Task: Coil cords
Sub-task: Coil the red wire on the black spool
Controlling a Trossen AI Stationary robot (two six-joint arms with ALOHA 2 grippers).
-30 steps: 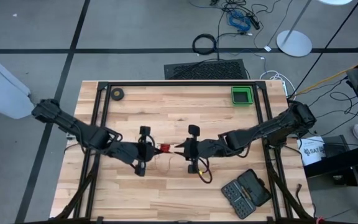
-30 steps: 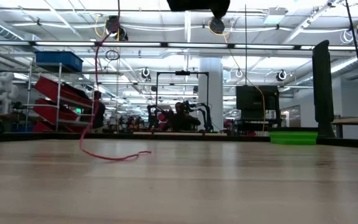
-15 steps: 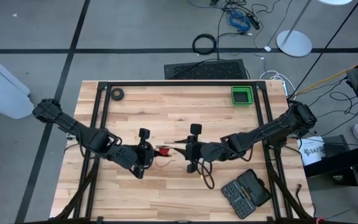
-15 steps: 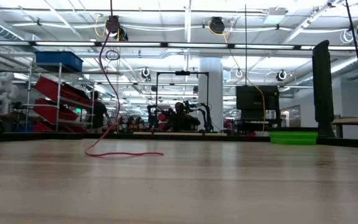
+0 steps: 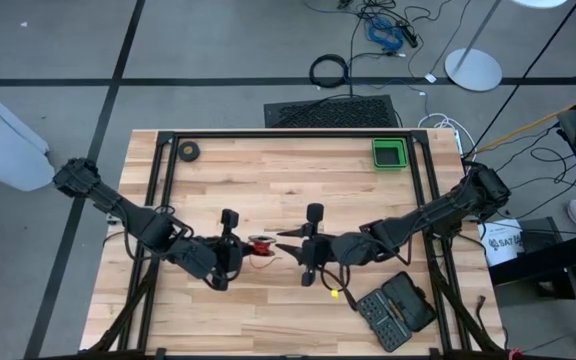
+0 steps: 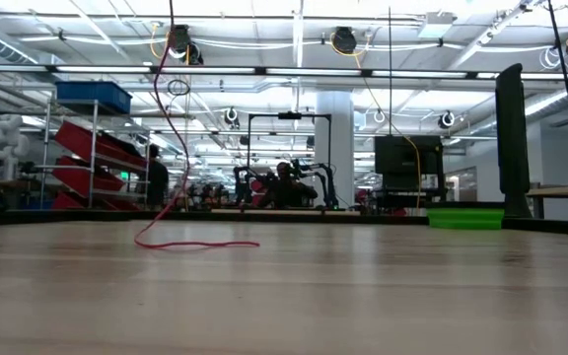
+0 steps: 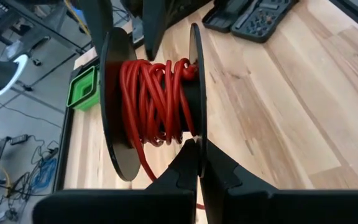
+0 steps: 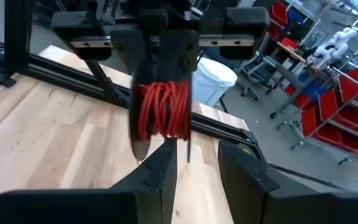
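From above, both arms are seen meeting near the middle of the table (image 5: 268, 185). The left gripper (image 5: 238, 245) is clamped on the spool (image 5: 257, 244) of red cord (image 5: 261, 242). The right gripper (image 5: 290, 246) is just beside it, jaws parted. A tape roll (image 5: 189, 151) and a green tray (image 5: 389, 153) are seen at the far edge, a bit case (image 5: 396, 309) at the near right.

In the low view neither gripper is shown: only a red strand (image 6: 171, 148) is seen hanging down and lying looped on the table.

In the left wrist view the jaws are shut on one black flange (image 7: 194, 93), the red windings being held between two discs.

In the right wrist view the spool (image 8: 161, 111) is shown ahead of the parted jaws, untouched.
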